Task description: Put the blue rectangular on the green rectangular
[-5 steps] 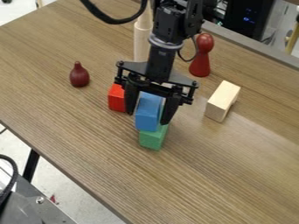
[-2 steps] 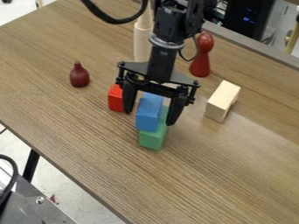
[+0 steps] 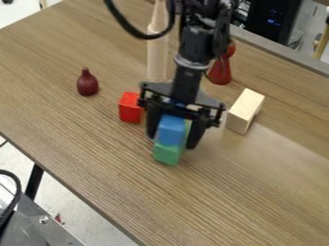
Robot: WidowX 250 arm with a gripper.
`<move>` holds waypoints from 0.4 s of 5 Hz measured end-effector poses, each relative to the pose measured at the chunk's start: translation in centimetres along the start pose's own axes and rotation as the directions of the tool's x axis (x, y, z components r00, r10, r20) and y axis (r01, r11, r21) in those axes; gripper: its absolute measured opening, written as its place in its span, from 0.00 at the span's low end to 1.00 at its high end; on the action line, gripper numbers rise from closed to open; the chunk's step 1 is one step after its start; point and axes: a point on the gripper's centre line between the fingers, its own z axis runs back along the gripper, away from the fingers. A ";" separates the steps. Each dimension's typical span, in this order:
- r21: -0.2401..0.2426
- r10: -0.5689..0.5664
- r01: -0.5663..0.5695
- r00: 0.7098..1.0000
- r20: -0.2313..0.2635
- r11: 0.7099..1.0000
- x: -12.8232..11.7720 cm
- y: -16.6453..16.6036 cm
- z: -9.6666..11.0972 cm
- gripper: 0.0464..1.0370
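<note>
— What is shown on the table (image 3: 96, 158)?
— The black gripper (image 3: 174, 142) is positioned around the blue block; whether that block is grasped or released cannot be told. Behind are seen a pale cylinder (image 3: 157, 60) and a partly hidden red figure (image 3: 220, 73).
— And the blocks?
— A pale wooden block (image 3: 243, 111) is placed at right. The green block (image 3: 168, 154) is topped by the blue block (image 3: 170, 130). At left, a red block (image 3: 130, 109) and a maroon piece (image 3: 87, 83) are seen.
</note>
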 end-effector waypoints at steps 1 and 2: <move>0.000 0.002 -0.002 1.000 0.004 1.000 0.0 -0.1 0.0 0.57; 0.004 0.003 -0.003 1.000 0.006 1.000 0.0 0.0 0.0 0.64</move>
